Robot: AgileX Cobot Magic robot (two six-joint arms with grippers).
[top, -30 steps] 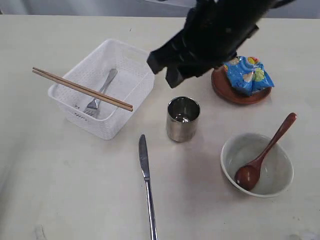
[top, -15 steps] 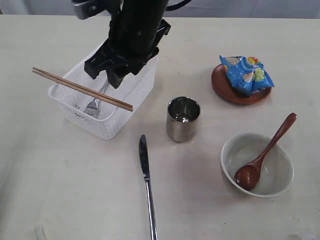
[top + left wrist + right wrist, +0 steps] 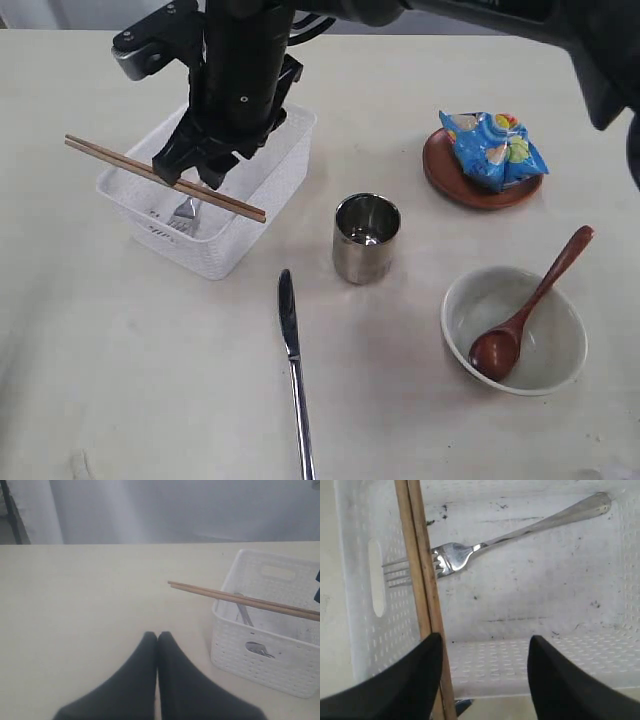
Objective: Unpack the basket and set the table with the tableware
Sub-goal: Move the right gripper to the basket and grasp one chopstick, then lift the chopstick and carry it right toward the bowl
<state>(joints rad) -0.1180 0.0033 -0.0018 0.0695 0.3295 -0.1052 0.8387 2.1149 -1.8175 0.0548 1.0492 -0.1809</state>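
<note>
The white basket (image 3: 215, 255) stands at the left of the table (image 3: 120, 380), with the wooden chopsticks (image 3: 110, 158) lying across its rim and a steel fork (image 3: 185, 212) inside. My right gripper (image 3: 192, 175) hangs open over the basket, just above the chopsticks. In the right wrist view its open jaws (image 3: 485, 640) look down into the basket (image 3: 530, 600), with the chopsticks (image 3: 417, 555) beside one finger and the fork (image 3: 470, 550) below. My left gripper (image 3: 157, 636) is shut and empty, apart from the basket (image 3: 260, 660).
A steel cup (image 3: 366, 238) stands right of the basket, and a knife (image 3: 292, 350) lies in front. A whitish bowl (image 3: 540, 355) holds a wooden spoon (image 3: 530, 305). A brown plate (image 3: 450, 180) carries a blue snack packet (image 3: 495, 148).
My right arm has swept left from above the cup and plate to over the basket, then lowered toward the chopsticks. Its jaws stay open. The objects have not moved.
</note>
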